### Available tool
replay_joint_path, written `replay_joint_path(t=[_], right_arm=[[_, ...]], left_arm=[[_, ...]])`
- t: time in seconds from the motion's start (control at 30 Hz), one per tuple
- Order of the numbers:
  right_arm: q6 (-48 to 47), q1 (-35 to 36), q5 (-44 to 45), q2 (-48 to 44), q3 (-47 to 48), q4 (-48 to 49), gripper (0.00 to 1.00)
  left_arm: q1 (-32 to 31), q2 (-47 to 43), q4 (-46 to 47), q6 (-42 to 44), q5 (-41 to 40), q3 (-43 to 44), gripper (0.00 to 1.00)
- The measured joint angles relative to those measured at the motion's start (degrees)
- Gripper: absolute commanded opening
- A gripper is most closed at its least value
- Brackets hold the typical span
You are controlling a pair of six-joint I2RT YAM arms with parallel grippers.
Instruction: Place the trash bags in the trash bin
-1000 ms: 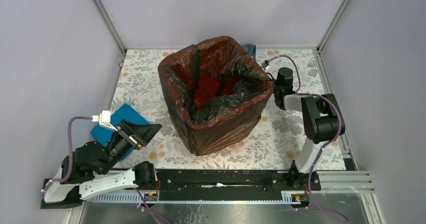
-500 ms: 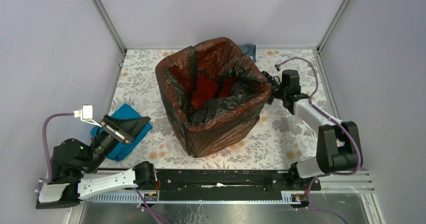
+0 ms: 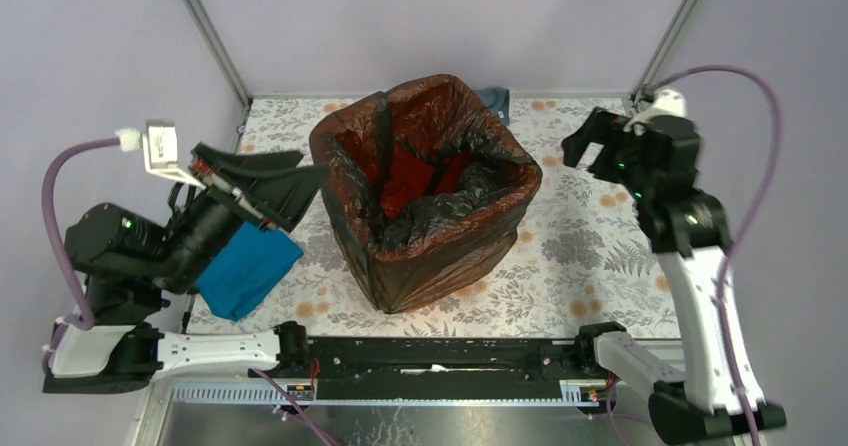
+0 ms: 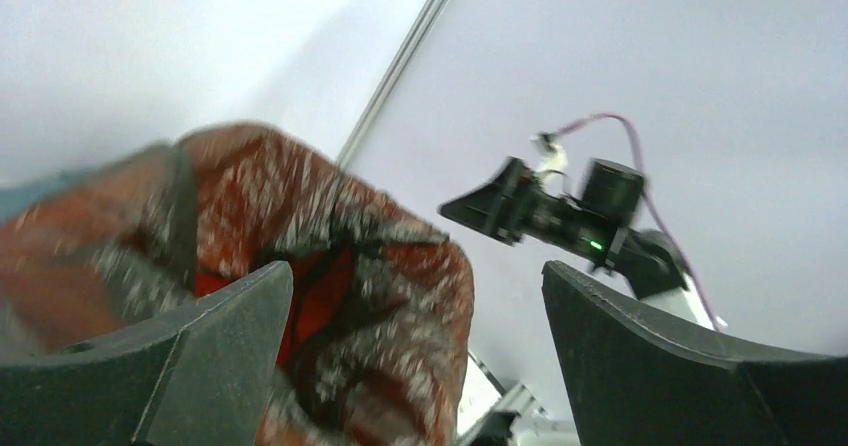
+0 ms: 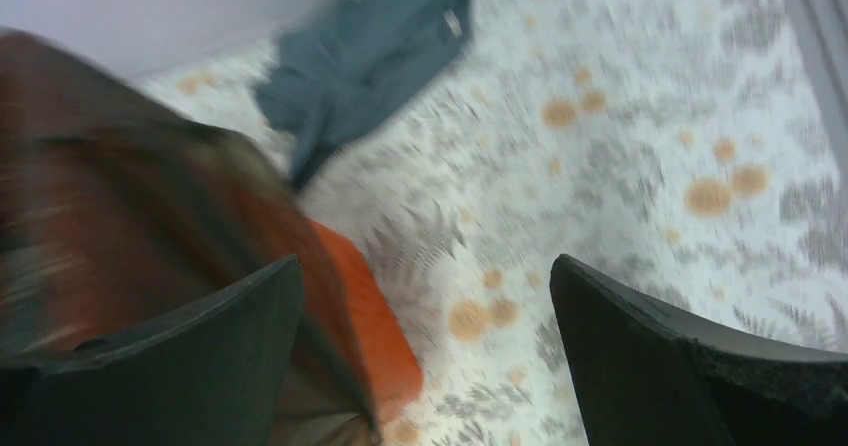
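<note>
— How do your hands stand?
— My left hand (image 3: 305, 171) is spread wide and holds nothing, raised close by the left side of the trash bin (image 5: 372, 341). My right hand (image 3: 583, 136) is just as wide and empty, up on the bin's right and apart from it.
— And the trash bag?
— The black trash bag (image 3: 440, 241) sits in the bin, mid surface (image 3: 580, 256). Its mouth is stretched over the rim and faces up, long axis upright, the rest crumpled inside.
</note>
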Motion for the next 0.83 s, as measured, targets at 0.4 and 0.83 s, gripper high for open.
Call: replay_joint_path(t=[0.4,0.83], right_arm=[[-2.6,0.0,-11.4,-16.8,20.8,9.4,1.00],[-3.5,0.0,-7.3,-15.1,15.3,10.0,1.00]], left_arm=[[0.0,12.8,12.1,20.5,0.1,11.5,0.99],[0.0,10.1,18.3,26.0,-6.1,10.9,0.99]])
